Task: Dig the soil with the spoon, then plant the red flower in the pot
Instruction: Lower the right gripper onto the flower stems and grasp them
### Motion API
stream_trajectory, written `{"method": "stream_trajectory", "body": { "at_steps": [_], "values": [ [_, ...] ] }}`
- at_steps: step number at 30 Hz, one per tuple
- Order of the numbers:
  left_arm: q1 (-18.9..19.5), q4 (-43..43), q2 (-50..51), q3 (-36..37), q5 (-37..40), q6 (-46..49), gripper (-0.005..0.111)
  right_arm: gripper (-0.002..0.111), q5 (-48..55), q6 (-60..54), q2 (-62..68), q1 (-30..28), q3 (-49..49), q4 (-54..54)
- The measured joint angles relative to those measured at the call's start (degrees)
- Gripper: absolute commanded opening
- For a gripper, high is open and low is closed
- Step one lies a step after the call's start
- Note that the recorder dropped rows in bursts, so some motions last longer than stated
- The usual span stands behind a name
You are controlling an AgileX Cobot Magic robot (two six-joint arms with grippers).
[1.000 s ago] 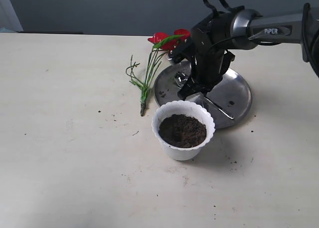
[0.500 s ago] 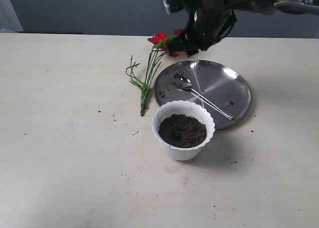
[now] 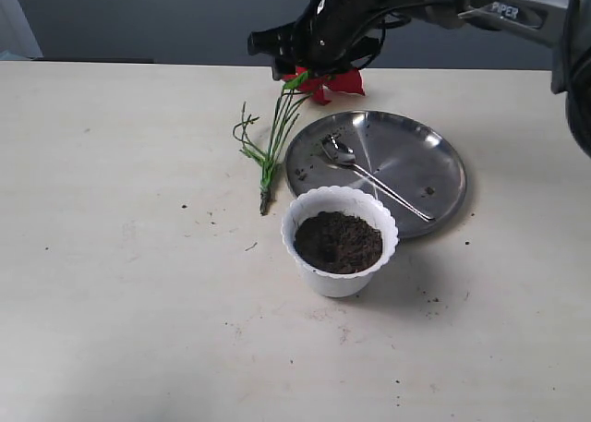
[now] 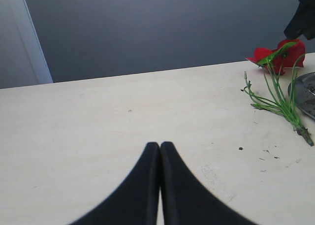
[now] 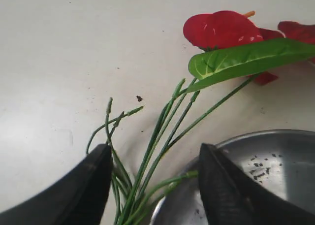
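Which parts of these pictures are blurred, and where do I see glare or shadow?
Exterior view: the plate shows bright glare, and the pot casts a soft shadow on the table. Right wrist view: the right gripper is blurred, the red flower sharp. Left wrist view: the left gripper is slightly soft.

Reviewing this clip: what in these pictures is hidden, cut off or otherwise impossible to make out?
- Red flower blooms: exterior view, partly covered by the right gripper arm.
- Flower stem ends: right wrist view, cut off by the frame edge between the open fingers.
- Steel plate: right wrist view, only one part shows.
- Pot, spoon: absent from both wrist views.
- Left gripper: shut; absent from the exterior view.
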Motion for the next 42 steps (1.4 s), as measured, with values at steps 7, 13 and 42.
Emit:
{"method": "stream_trajectory", "body": {
  "at_steps": [7,13,42],
  "values": [
    [0.0,0.0,0.0,0.0,0.0,0.0,0.0,0.052,-0.5,7.9,8.8,0.0,-8.7,0.1],
    [0.0,0.0,0.0,0.0,0.0,0.0,0.0,0.052,-0.4,11.2,13.1,0.0,-12.1,-0.4],
    [0.0,0.0,0.0,0.0,0.0,0.0,0.0,0.0,2.5,11.4,15.5,0.1,-12.1,-1.0]
  ]
}}
